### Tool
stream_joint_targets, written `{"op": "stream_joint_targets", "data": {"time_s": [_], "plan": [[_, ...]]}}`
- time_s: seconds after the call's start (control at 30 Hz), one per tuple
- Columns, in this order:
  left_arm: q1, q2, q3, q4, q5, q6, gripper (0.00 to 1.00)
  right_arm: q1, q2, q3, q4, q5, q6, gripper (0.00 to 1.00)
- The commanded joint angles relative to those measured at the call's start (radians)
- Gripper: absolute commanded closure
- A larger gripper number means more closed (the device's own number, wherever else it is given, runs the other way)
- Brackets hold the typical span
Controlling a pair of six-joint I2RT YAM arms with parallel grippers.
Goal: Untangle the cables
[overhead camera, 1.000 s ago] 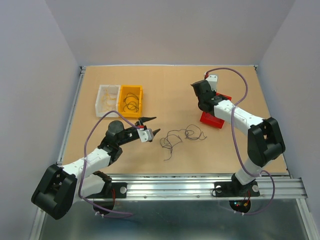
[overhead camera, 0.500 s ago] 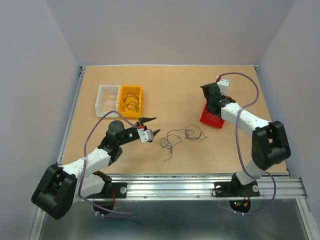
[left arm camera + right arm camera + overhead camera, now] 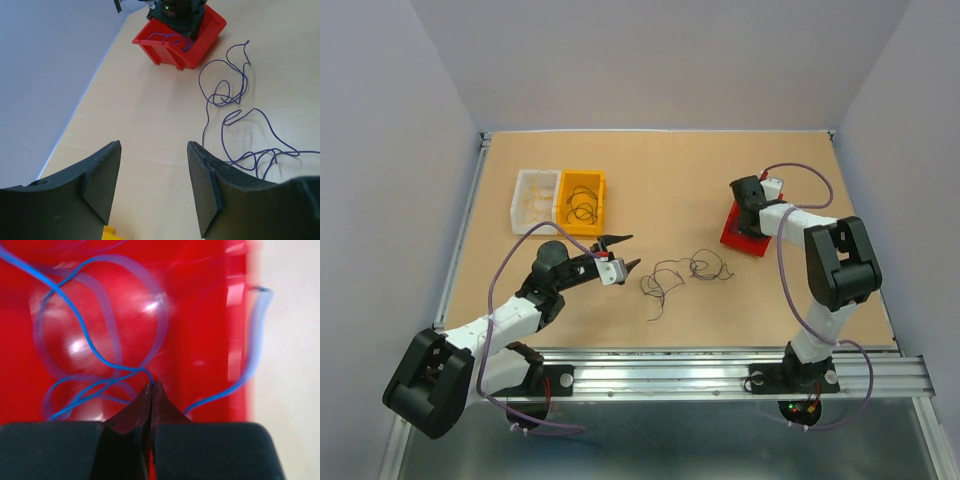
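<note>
On the desk (image 3: pixel 670 170), top view: a red bin (image 3: pixel 732 240), taken here as the reference for all positions.
- Right tool (image 3: pixel 745 207): lowered into the red bin from above.
- Cables (image 3: pixel 680 273): a loose tangle of thin dark loops flat on the desk, left of the red bin and a little nearer the arm bases, apart from it.
- Left tool (image 3: pixel 630 250): further left of the red bin, past the cables, near their left end but not touching them; fingers spread, nothing between them.
- Yellow bin (image 3: pixel 582 183): well to the left of the red bin, with dark loops inside.
- Clear bin: touching the yellow bin's far-left side, furthest from the red bin.

Left wrist view: both dark fingers stand wide apart over bare desk. The red bin lies ahead with the right tool dipped into it. The cables trail from just beside the red bin towards the camera.

Right wrist view: inside the red bin, the fingers are pressed tight together. A blue strand (image 3: pixel 82 327) passes right at their tips, apparently nipped there. Its blurred loops lie on the bin floor.
</note>
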Motion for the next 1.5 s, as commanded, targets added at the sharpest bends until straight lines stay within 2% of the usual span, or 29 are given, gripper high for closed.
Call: {"op": "stream_joint_targets", "data": {"time_s": [0.0, 0.03, 0.07, 0.1, 0.13, 0.2, 0.37, 0.43, 0.57, 0.67, 0.7, 0.9, 1.03, 1.13, 1.17, 1.43, 1.47], "plan": [[0.002, -0.008, 0.003, 0.033, 0.021, 0.009, 0.34, -0.001, -0.046, 0.048, 0.023, -0.031, 0.024, 0.98], [0.002, -0.008, 0.003, 0.033, 0.021, 0.009, 0.34, -0.001, -0.066, 0.045, 0.023, -0.031, 0.021, 0.97], [0.001, -0.008, 0.003, 0.031, 0.02, 0.012, 0.34, -0.001, -0.108, 0.042, 0.023, -0.034, 0.016, 0.86], [0.001, -0.01, 0.003, 0.03, 0.02, 0.012, 0.34, -0.001, -0.109, 0.038, 0.023, -0.033, 0.014, 0.81], [0.001, -0.008, 0.003, 0.03, 0.016, 0.013, 0.34, -0.001, -0.162, 0.031, 0.025, -0.033, 0.01, 0.72], [0.001, -0.01, 0.005, 0.03, 0.021, 0.012, 0.34, -0.001, -0.24, 0.022, 0.022, -0.036, 0.002, 0.64], [0.001, -0.01, 0.006, 0.027, 0.023, 0.012, 0.34, -0.004, -0.353, 0.008, 0.025, -0.03, -0.007, 0.54], [0.001, -0.008, 0.008, 0.025, 0.023, 0.01, 0.34, -0.014, -0.366, 0.008, 0.022, -0.039, -0.002, 0.54], [0.001, -0.013, 0.01, 0.022, 0.024, 0.009, 0.34, -0.095, -0.434, -0.02, 0.029, -0.105, 0.036, 0.48], [0.001, -0.016, 0.007, 0.021, 0.026, 0.007, 0.34, -0.162, -0.486, -0.09, 0.086, -0.212, 0.062, 0.45], [0.001, -0.016, 0.008, 0.019, 0.03, 0.007, 0.34, -0.223, -0.516, -0.113, 0.13, -0.303, 0.085, 0.4], [0.001, -0.007, 0.01, 0.018, 0.035, 0.009, 0.34, -0.414, -0.563, -0.264, 0.297, -0.561, 0.192, 0.27], [0.001, -0.01, 0.008, 0.014, 0.036, 0.012, 0.34, -0.49, -0.555, -0.342, 0.414, -0.677, 0.273, 0.26], [0.001, -0.011, 0.008, 0.013, 0.036, 0.012, 0.34, -0.547, -0.543, -0.414, 0.521, -0.761, 0.332, 0.31], [0.001, -0.011, 0.01, 0.013, 0.038, 0.013, 0.34, -0.553, -0.534, -0.425, 0.544, -0.763, 0.309, 0.34], [0.001, -0.013, 0.008, 0.01, 0.046, 0.013, 0.34, -0.553, -0.489, -0.485, 0.633, -0.771, 0.284, 0.41], [0.001, -0.016, 0.008, 0.008, 0.046, 0.013, 0.34, -0.553, -0.477, -0.483, 0.641, -0.778, 0.283, 0.45]]}}
